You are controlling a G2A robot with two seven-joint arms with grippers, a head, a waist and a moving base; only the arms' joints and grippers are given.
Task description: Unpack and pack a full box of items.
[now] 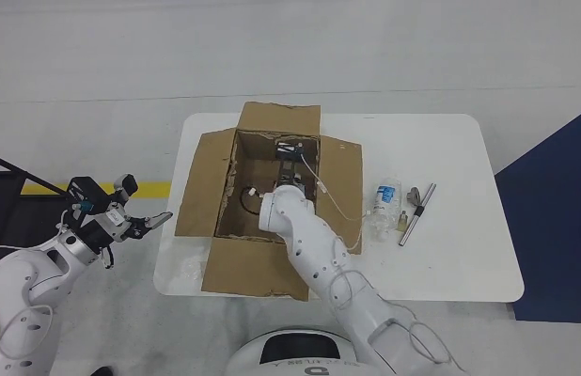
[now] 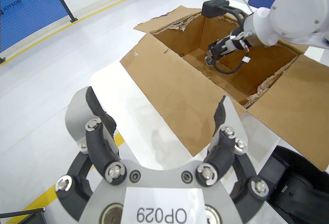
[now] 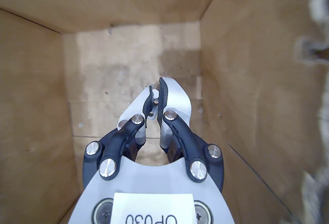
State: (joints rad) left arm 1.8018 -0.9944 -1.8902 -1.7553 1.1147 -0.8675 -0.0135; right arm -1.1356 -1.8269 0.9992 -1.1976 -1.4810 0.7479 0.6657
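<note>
Here the right fingers (image 3: 162, 95) sit deep inside the cardboard box (image 3: 257, 76), drawn almost together just above its floor; I cannot tell whether they nip anything. The left fingers (image 2: 100, 110) are spread wide and hold nothing, off the edge of the surface (image 1: 460, 254), with the box just beyond them. A clear bottle (image 1: 385, 197) and a black-handled tool (image 1: 415, 216) lie outside the box, well apart from both.

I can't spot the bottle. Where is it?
In the top view, the bottle lies on the table just right of the box, beside a metal tool.
</note>
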